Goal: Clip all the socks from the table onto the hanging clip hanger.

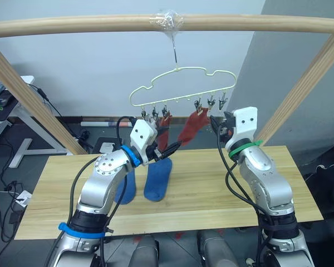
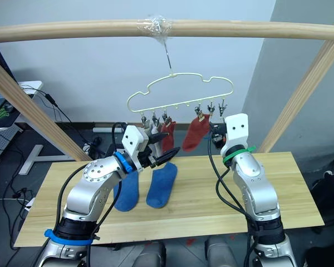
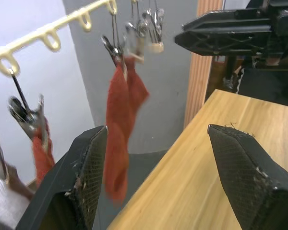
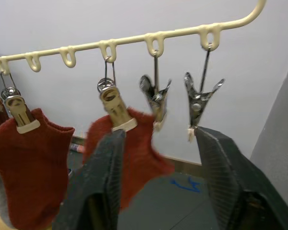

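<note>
Both tools gape empty, left tool [image 3: 153, 177] and right tool [image 4: 158, 187] raised beside clip hanger [image 1: 181, 83]

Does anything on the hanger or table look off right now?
Nothing looks damaged or dropped. The clip hanger hangs slightly tilted, with rust-red socks clipped on. Two blue socks lie on the table, not yet clipped. Both grippers are open and empty.

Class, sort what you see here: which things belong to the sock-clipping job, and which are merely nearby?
Job:
- blue socks on the table
- rust-red socks already clipped
- clip hanger
- left gripper and right gripper, both open

Nearby:
- wooden pole frame
- floor cables
</note>
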You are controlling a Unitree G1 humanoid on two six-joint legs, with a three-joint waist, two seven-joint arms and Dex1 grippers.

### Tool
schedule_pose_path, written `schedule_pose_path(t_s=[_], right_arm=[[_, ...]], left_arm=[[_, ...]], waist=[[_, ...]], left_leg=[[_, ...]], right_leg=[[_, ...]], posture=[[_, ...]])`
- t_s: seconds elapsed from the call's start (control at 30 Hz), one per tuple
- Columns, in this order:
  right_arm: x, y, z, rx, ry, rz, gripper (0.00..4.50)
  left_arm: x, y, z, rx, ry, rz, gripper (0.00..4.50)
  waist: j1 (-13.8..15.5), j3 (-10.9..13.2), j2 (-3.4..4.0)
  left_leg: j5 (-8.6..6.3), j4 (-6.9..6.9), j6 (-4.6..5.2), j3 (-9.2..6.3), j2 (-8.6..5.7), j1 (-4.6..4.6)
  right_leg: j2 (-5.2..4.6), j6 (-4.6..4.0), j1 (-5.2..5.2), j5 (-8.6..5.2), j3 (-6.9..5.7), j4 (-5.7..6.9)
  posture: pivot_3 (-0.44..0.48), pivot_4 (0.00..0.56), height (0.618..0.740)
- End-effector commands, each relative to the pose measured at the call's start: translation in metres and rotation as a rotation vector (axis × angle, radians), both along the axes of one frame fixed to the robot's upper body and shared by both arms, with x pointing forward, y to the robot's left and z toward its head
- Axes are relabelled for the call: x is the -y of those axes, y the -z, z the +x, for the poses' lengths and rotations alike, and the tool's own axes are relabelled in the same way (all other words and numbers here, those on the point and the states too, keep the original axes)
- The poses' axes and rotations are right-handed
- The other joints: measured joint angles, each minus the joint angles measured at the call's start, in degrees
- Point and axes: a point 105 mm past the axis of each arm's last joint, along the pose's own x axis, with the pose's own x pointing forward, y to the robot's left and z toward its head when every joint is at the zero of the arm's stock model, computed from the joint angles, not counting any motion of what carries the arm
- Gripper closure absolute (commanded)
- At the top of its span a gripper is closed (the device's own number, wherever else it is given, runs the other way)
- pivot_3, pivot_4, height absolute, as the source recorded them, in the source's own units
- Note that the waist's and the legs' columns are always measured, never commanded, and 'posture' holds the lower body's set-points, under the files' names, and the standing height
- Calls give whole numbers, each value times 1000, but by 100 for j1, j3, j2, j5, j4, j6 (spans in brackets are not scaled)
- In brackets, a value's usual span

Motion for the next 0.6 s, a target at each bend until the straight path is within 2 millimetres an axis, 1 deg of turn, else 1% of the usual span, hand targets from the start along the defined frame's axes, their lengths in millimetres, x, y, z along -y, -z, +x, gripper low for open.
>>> schedule_pose_path(t_s=[0.03, 0.07, 0.17, 0.23, 0.37, 0.47, 0.6], right_arm=[[-2, -19, 0, 81, 1, 17, 2989], [-2, -19, 1, 80, 3, 14, 3342], [-7, -18, 5, 78, -6, 18, 3342], [-11, -19, 12, 77, -7, 27, 3342], [-9, -17, 21, 66, 22, 16, 3342], [-8, -14, 24, 57, 34, 11, 3342], [-9, -13, 24, 54, 31, 19, 3342]], left_arm=[[1, -20, -3, 65, 1, -31, 1044], [1, -19, -4, 63, 4, -30, 1044], [2, -16, -5, 50, 8, -25, 1044], [2, -16, -6, 52, 10, -23, 1044], [0, -20, -2, 66, -1, -20, 1044], [-2, -21, -1, 69, -7, -19, 1044], [-2, -20, -1, 66, -9, -21, 1044]], waist=[[12, 0, 0], [19, 0, 0], [25, 0, 0], [26, 0, 0], [42, 0, 0], [63, 0, 0], [65, 0, 0]], left_leg=[[0, 0, 0, 0, 0, 0], [0, 0, 0, -1, 0, 0], [0, -1, 0, 0, 0, -1], [0, -1, 0, 0, 0, 0], [0, 0, 0, 0, 0, 1], [0, 0, 0, 0, 0, -1], [0, -2, 0, 0, 0, -2]], right_leg=[[0, 0, 1, 0, 0, 0], [0, 0, 0, 0, 0, 0], [0, -2, 0, 0, 0, -2], [0, -2, 0, 0, 0, -1], [0, -2, 0, 1, -1, 2], [0, -24, 0, 14, 0, 0], [0, -27, -1, 15, 0, -1]], posture=[[44, 153, 740], [52, 155, 740], [55, 159, 740], [58, 158, 740], [63, 159, 740], [68, 160, 740], [68, 161, 740]])
